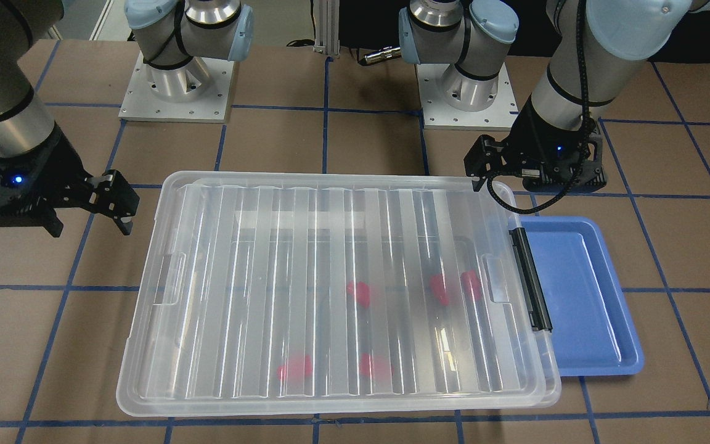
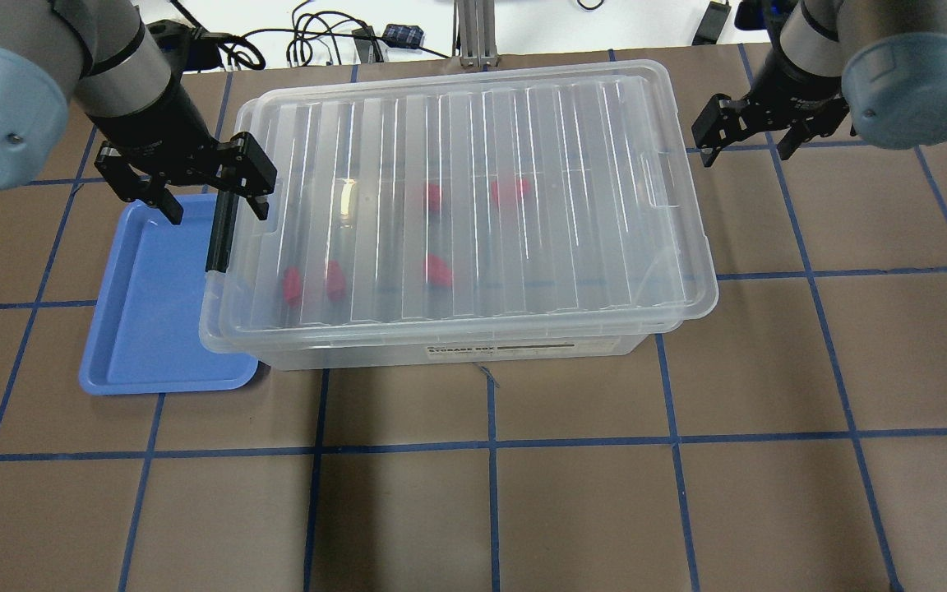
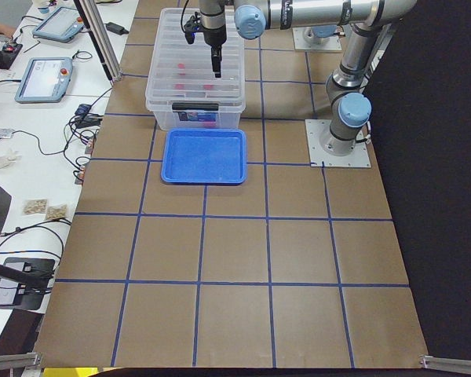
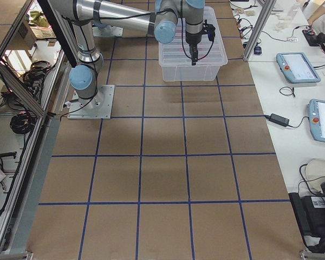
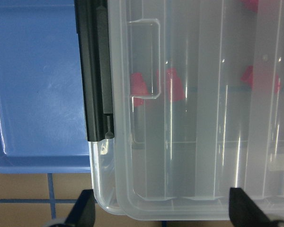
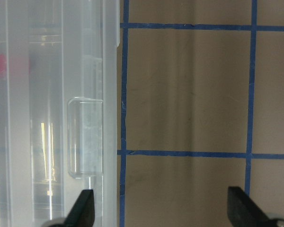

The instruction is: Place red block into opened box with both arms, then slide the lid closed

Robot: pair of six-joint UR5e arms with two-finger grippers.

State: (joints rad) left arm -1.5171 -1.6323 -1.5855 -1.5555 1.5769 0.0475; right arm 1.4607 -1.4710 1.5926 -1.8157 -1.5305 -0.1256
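Observation:
The ribbed clear lid (image 2: 473, 164) lies flat on the clear box (image 2: 523, 349), shifted slightly toward the right end. Several red blocks (image 2: 438, 270) rest inside under it and show blurred through the plastic. My left gripper (image 2: 214, 205) hovers open over the box's black latch (image 2: 217, 234) end. In the left wrist view its fingertips (image 5: 87, 210) straddle the lid's corner. My right gripper (image 2: 745, 150) hangs open just off the box's other short end, over bare table. In the right wrist view the lid's notch (image 6: 85, 142) lies to one side of it. Neither gripper holds anything.
A blue tray (image 2: 153, 329) with nothing in it lies on the table against the latch end, partly under the box's rim. Blue tape lines cross the brown table. The arm bases (image 1: 176, 80) stand behind the box. Cables and tablets lie beyond the edge opposite the arm bases.

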